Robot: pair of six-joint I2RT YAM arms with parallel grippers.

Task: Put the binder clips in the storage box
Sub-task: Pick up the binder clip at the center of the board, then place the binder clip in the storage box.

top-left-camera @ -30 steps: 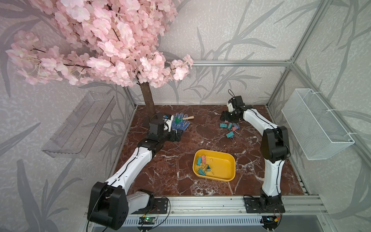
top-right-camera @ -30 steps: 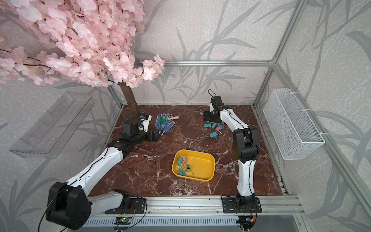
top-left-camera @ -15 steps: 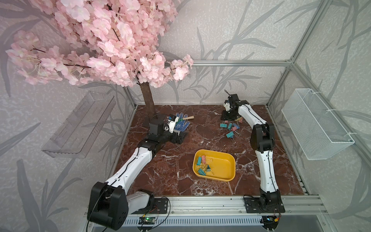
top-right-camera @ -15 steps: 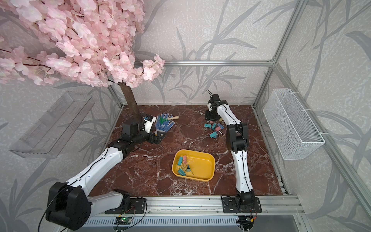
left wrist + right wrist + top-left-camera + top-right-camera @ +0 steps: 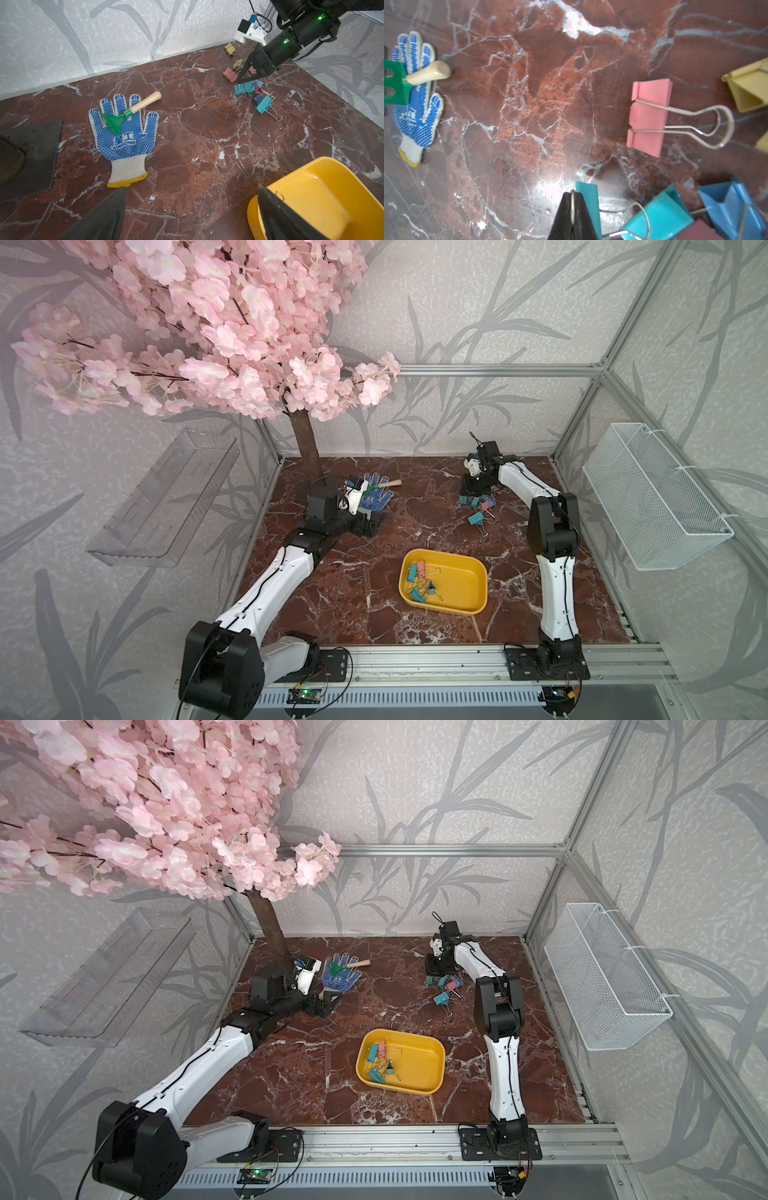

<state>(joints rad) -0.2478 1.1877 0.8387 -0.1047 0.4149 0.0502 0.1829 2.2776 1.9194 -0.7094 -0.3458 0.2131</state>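
- Right wrist view: the right gripper (image 5: 572,209) is closed tight, its fingertips pinching the thin wire handle of a teal clip (image 5: 588,195) whose body lies just behind them on the table (image 5: 374,593).
- The other loose binder clips (image 5: 478,506) are clustered beside it, at 1 o'clock from the storage box (image 5: 461,580).
- More of them sit inside the box, gathered at its 9 o'clock end.
- The left gripper (image 5: 191,189) hangs wide open and holds nothing, at 10 o'clock from the box.
- A blue-dotted glove (image 5: 376,495) with a green rake (image 5: 113,122) lying on it is at 11 o'clock.
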